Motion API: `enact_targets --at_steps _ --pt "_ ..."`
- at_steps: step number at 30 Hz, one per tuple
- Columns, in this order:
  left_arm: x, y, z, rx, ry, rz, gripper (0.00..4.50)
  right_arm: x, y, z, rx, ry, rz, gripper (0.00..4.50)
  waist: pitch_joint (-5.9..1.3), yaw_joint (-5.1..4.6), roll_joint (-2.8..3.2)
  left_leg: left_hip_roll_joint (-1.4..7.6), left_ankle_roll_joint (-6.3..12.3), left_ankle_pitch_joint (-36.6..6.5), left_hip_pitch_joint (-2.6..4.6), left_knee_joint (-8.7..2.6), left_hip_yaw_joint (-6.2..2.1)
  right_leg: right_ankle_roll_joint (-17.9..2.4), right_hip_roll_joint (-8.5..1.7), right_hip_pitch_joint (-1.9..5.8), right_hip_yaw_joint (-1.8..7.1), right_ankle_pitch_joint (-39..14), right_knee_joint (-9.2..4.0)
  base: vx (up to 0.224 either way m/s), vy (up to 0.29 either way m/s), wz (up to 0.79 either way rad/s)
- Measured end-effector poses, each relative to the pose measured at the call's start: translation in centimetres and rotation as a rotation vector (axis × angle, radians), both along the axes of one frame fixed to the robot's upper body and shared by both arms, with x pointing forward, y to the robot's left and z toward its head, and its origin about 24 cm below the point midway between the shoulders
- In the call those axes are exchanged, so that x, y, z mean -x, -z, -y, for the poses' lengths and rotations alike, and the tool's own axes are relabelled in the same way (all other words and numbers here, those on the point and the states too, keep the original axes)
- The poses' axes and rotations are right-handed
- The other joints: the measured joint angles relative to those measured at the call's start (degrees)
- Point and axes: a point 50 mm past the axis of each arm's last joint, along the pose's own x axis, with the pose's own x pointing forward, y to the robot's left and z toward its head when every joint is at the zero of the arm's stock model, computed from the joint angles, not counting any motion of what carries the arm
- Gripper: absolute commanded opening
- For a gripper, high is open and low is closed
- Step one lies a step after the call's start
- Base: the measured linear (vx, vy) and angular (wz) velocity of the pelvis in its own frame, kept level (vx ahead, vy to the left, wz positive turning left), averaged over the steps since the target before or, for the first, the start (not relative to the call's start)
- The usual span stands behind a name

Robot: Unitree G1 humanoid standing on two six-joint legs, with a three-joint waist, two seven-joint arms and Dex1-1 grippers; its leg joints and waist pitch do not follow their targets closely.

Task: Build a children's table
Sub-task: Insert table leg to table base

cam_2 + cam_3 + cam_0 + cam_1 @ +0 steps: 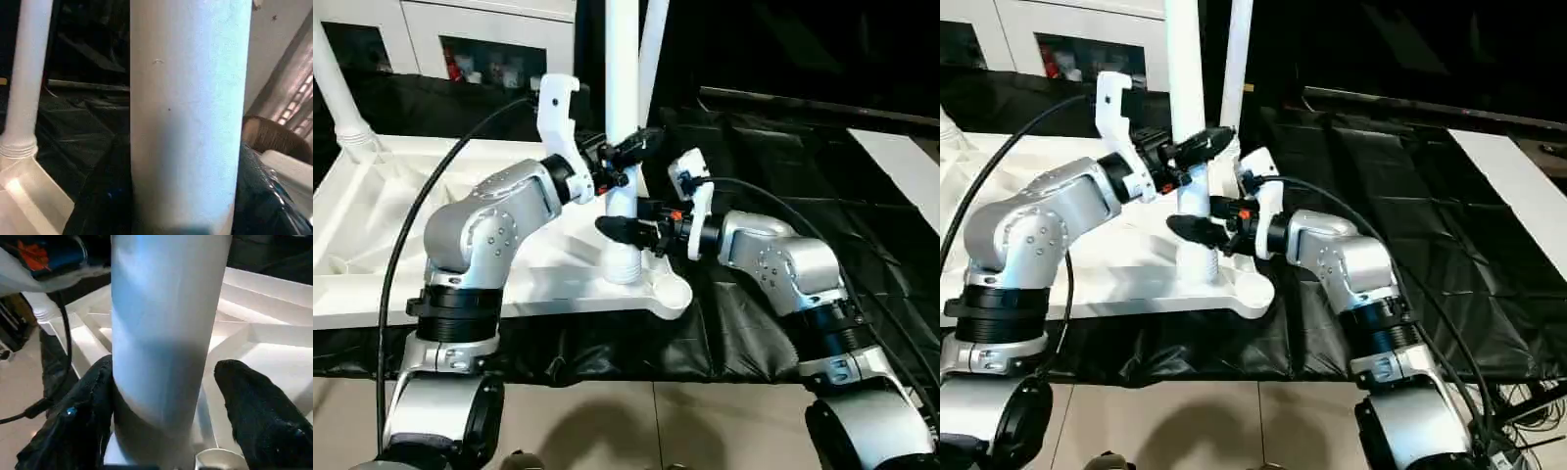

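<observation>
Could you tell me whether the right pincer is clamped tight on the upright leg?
No: in the right wrist view one finger touches the leg, while the other finger stands clear of it.

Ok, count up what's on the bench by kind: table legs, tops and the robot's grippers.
Legs: 3 (held leg, back leg, left leg)
Top: 1
Grippers: 2 (left gripper, right gripper)
Total: 6
</observation>
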Motion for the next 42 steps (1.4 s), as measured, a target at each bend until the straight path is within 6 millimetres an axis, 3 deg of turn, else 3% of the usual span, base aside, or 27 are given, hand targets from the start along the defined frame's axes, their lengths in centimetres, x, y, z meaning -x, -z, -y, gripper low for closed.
enact_targets --at_steps 2,3,15,42 --pt "-0.1 0.0 0.0 -0.005 -0.011 0.003 1.84 0.0 0.3 -0.2 0.006 0.014 -0.013 3.39 0.00 -0.01 0.00 0.00 0.00 0.00 0.00 0.00 0.00 0.00 0.00 0.00 0.00 0.00 0.00 0.000 0.000 0.00" --pt "-0.1 0.0 0.0 -0.004 -0.012 0.004 1.84 -0.1 0.5 -0.4 0.004 0.024 -0.024 3.11 0.00 -0.02 0.00 0.00 0.00 0.00 0.00 0.00 0.00 0.00 0.00 0.00 0.00 0.00 0.00 0.000 0.000 0.00" --pt "-0.2 -0.8 0.4 -0.019 -0.012 0.034 1.84 0.1 0.9 -1.7 -0.025 0.022 -0.047 2.16 0.00 -0.04 0.00 0.00 -0.01 0.00 -0.01 0.00 -0.01 0.02 0.00 -0.02 0.00 0.02 0.00 0.000 0.000 0.00" --pt "-0.2 -0.8 0.3 -0.021 -0.017 0.041 1.84 0.1 0.8 -1.8 -0.030 0.020 -0.030 2.01 0.00 -0.01 0.00 0.00 -0.01 0.00 -0.01 0.00 -0.01 0.02 0.00 -0.01 0.00 0.02 0.00 0.000 0.000 0.00"
